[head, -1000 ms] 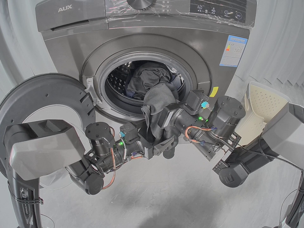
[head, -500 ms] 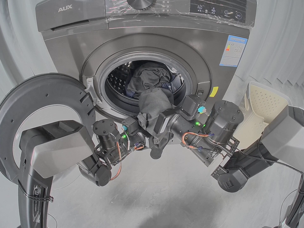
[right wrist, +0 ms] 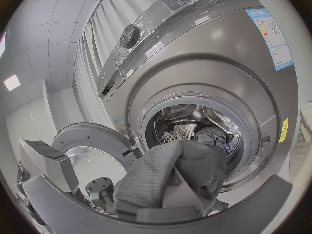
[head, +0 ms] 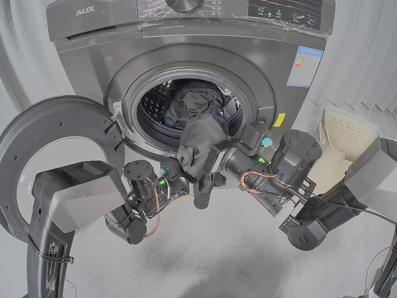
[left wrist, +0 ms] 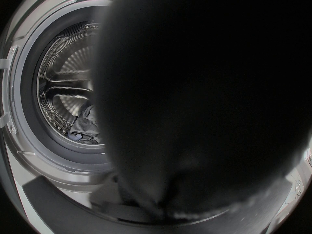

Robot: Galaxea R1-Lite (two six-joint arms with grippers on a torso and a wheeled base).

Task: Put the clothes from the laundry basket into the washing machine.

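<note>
Head view: both arms are angling in low at the washing machine (head: pixel 186 50) mouth. The left gripper (head: pixel 197 185) and right gripper (head: pixel 214 158) are sitting buried in the grey garment (head: pixel 200 139), which is hanging over the door rim, the right holding it, though I can't tell the left's grip. Left wrist view: dark cloth is blocking most of the lens. Right wrist view: the grey garment (right wrist: pixel 169 176) is bunching up just before the opening.

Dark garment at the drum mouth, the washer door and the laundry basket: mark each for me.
dark garment (head: pixel 199 139), head view, on the bunched fabric at the drum opening.
washer door (head: pixel 49 118), head view, on its dark outer rim.
laundry basket (head: pixel 351 135), head view, on its perforated inner wall.
</note>
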